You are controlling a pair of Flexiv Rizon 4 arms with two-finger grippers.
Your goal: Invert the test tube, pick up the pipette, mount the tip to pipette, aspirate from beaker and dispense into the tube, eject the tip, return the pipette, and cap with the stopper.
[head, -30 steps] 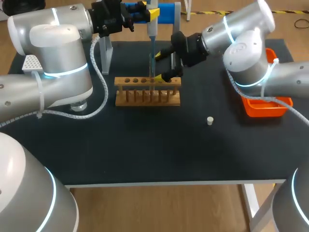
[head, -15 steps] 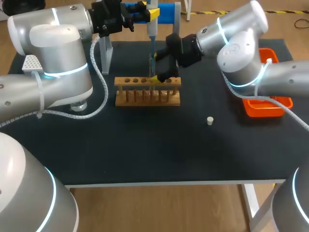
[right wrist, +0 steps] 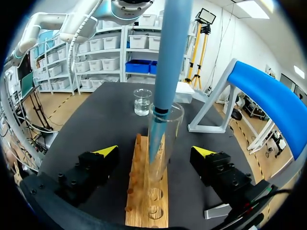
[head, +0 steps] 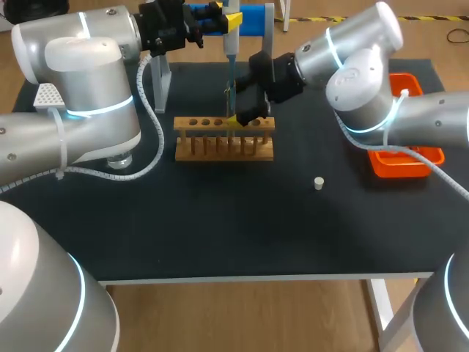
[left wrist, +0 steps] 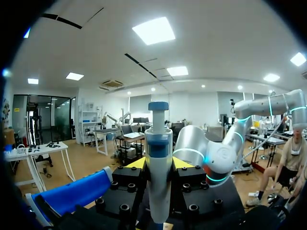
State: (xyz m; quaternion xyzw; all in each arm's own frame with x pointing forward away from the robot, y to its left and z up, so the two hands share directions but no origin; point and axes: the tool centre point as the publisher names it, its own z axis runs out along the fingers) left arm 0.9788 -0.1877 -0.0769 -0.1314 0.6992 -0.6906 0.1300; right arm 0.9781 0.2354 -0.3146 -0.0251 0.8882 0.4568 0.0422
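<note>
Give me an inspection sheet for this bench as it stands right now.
Surface: black table, no spill seen.
Job's things: pipette lower end inside the test tube, upright in the wooden rack; beaker past the rack's end; stopper loose on the table; blue stand behind.
Clutter: orange tray at the right edge.
Grippers: left tool shut on pipette; right tool open, flanking the tube.
Cables: white cable loops off the left arm.
Surroundings: storage shelves, other tables and robot arms, a seated person.

Big black table, flat and dark all over. Thin pale front edge along the near side. One white leg under the near right corner. Same dark top in the right wrist view.
</note>
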